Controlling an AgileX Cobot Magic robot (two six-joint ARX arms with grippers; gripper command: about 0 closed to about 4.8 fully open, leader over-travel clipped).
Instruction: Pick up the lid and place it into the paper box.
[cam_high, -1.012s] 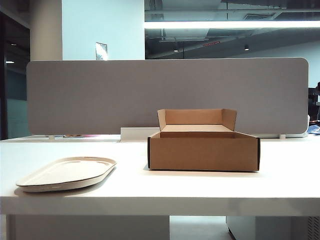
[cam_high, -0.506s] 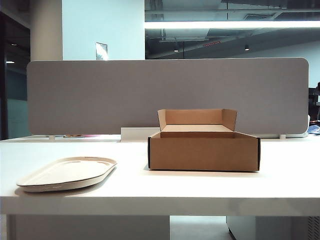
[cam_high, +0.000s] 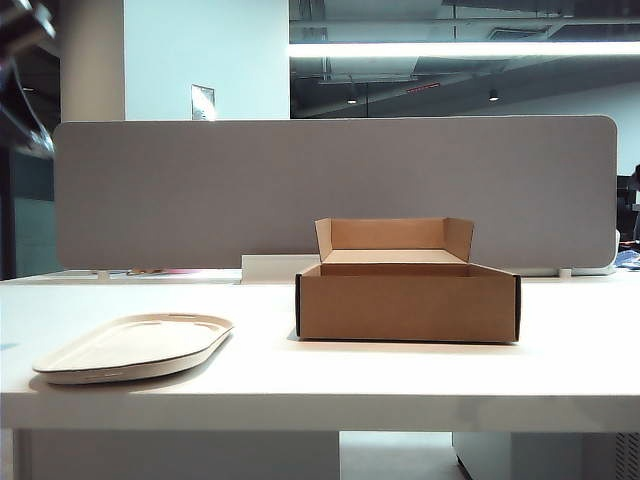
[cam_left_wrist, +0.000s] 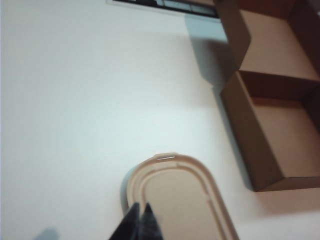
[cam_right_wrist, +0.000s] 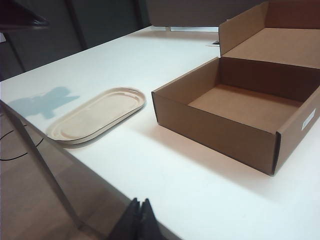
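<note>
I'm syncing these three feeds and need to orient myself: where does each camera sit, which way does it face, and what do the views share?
Exterior view: low, at table-edge height, facing the grey divider; lid left, paper box right; a blurred bit of arm at the top left corner.
Left wrist view: high above the table, looking down; shut left gripper over the lid.
Right wrist view: off the table's corner, looking across; shut right gripper at the frame's edge.
Shared: all three show the lid and the empty box.

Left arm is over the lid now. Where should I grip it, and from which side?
Take the lid by its raised rim at the rounded end nearest the left gripper, coming down from above. It lies flat and shallow on the table, so only the rim gives purchase; the shut jaws must open first.
</note>
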